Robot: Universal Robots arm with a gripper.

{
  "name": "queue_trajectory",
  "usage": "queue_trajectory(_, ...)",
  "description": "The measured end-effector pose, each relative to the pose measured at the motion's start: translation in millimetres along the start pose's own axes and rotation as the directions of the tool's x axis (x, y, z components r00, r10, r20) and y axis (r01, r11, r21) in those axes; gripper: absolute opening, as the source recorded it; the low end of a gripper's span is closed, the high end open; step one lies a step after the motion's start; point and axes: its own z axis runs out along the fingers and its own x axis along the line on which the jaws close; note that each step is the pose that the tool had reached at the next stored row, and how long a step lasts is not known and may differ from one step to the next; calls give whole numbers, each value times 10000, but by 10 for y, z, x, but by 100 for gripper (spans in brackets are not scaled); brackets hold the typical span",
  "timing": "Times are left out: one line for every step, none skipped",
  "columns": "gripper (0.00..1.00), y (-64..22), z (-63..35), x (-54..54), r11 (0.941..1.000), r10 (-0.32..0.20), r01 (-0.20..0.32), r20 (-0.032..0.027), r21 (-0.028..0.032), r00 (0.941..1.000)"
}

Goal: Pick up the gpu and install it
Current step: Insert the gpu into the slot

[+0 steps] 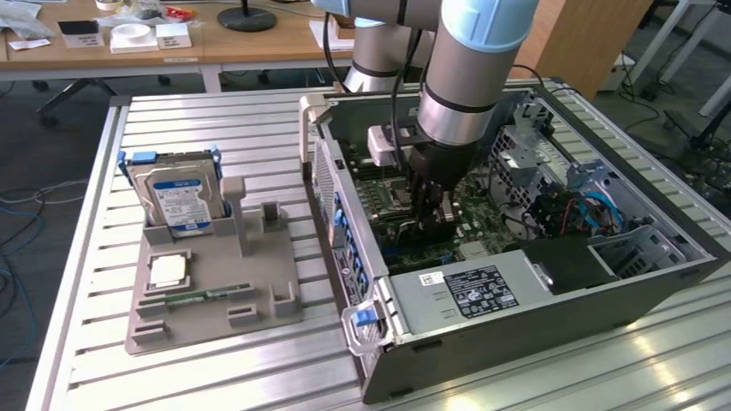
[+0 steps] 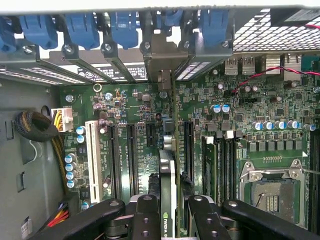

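Reaching down into the open computer case (image 1: pixel 549 282), the arm's pincer (image 2: pixel 168 210) is clamped on the gpu (image 2: pixel 168 165), its black fingers (image 2: pixel 146 220) pressing on both sides of the thin card. The wrist view looks along the card's top edge: it stands upright over the green motherboard (image 2: pixel 240 105), among the black expansion slots (image 2: pixel 132 155), with its silver end bracket (image 2: pixel 162 60) up against the case's rear wall, between the blue slot clips (image 2: pixel 82 27). The card appears to sit in or just above a slot, though the contact itself is hidden. An empty processor socket (image 2: pixel 272 192) lies beside it on the board, past a row of capacitors (image 2: pixel 272 125).

In the exterior view the case lies on its side on the ribbed metal counter (image 1: pixel 205 120). Well apart, toward the exterior view's left, a grey holder tray (image 1: pixel 211 295) carries a blue-labelled hard drive (image 1: pixel 177 201) standing upright, a processor (image 1: pixel 168 271) lying flat, and a narrow RAM stick (image 1: pixel 211 295).
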Motion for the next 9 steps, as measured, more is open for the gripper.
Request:
queue_trajectory(27, 0, 0, 0, 10000, -1, 1, 0, 0, 10000)
queue_trajectory(27, 0, 0, 0, 10000, 0, 0, 0, 0, 10000)
queue_trajectory(27, 0, 0, 0, 10000, -1, 1, 0, 0, 10000)
queue_trajectory(27, 0, 0, 0, 10000, 0, 0, 1, 0, 10000)
queue_trajectory(27, 0, 0, 0, 10000, 0, 0, 0, 0, 10000)
queue_trajectory(27, 0, 0, 0, 10000, 0, 0, 1, 0, 10000)
queue_trajectory(27, 0, 0, 0, 10000, 0, 0, 0, 0, 10000)
queue_trajectory(27, 0, 0, 0, 10000, 0, 0, 0, 0, 10000)
queue_trajectory(27, 0, 0, 0, 10000, 0, 0, 0, 0, 10000)
